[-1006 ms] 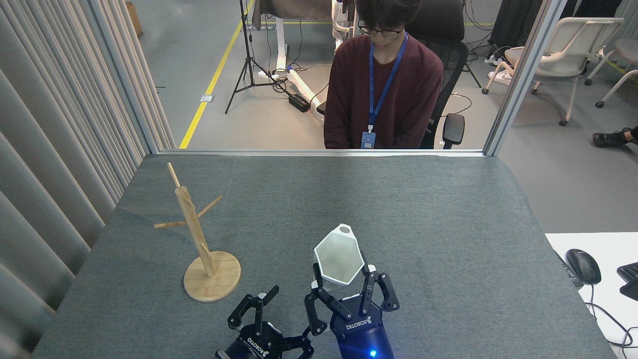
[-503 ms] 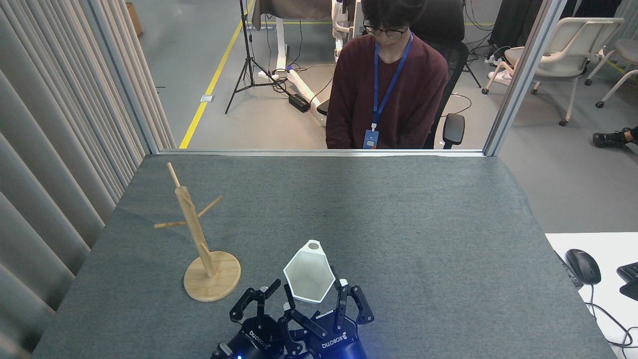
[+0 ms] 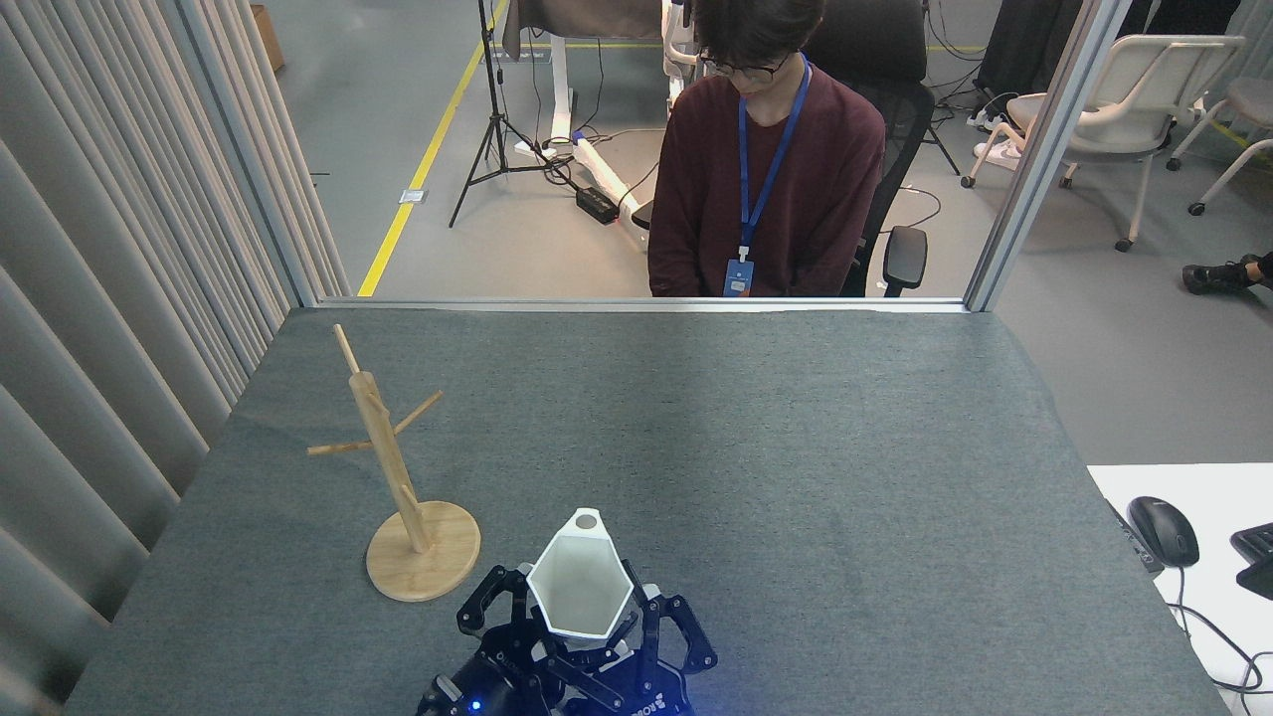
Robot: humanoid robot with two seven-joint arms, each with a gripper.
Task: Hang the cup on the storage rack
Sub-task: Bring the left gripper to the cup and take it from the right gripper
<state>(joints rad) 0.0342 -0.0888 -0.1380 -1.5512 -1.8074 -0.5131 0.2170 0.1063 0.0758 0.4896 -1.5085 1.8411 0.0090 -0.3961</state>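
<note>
The white faceted cup [image 3: 580,585] hangs low over the near edge of the table, hexagonal mouth facing up, with its small holed handle pointing away from me. My right gripper [image 3: 597,631] is shut on its lower body, dark fingers [image 3: 651,617] showing on the right side. My left gripper [image 3: 502,597] sits open around the cup and partly behind it. The wooden storage rack [image 3: 384,452] stands upright on its round base [image 3: 423,567], left of both grippers, its pegs bare.
Grey felt covers the table [image 3: 756,467]. A person [image 3: 766,169] sits behind the far edge. Ribbed curtain panels [image 3: 109,328] line the left side. A white desk with a mouse [image 3: 1164,530] lies at the right.
My right gripper has carried the cup left and toward me, from mid-table to between the left gripper's open fingers. The two grippers now overlap. The rack has not moved.
</note>
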